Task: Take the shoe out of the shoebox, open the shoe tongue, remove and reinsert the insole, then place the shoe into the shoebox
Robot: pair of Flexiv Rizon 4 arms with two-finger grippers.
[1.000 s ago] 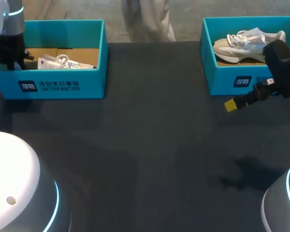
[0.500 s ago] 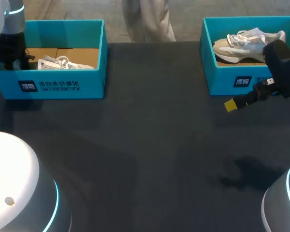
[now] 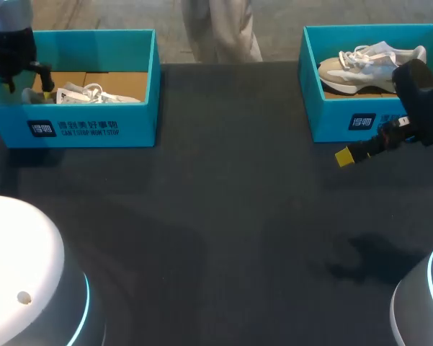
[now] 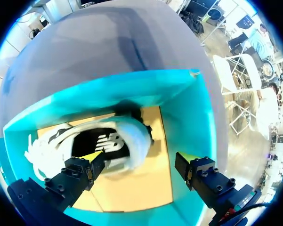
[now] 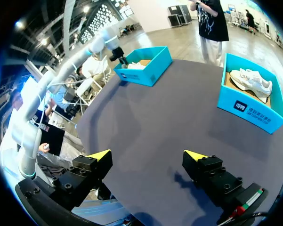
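Observation:
A white shoe (image 3: 94, 92) lies in the teal left shoebox (image 3: 94, 128). My left gripper (image 3: 30, 81) hangs over that box's left end. In the left wrist view it (image 4: 140, 157) is open, its fingers spread above and to either side of the shoe's heel (image 4: 132, 141) without touching it. The shoe (image 4: 75, 141) lies on the box's brown cardboard floor (image 4: 141, 188) and shows a dark inside. My right gripper (image 3: 360, 150) stands open above the table in front of the right shoebox (image 3: 360, 119), which holds a second white shoe (image 3: 367, 63). Nothing is between the right gripper's fingers (image 5: 147, 154).
The dark table (image 3: 223, 216) stretches between the two boxes. The right wrist view takes in the left shoebox (image 5: 146, 66) with my left arm (image 5: 84, 52) over it, and the right shoebox (image 5: 254, 106) off to the side.
My left gripper has opened and risen from the left end of the left shoebox. The shoe stays in the box. The right arm has not moved.

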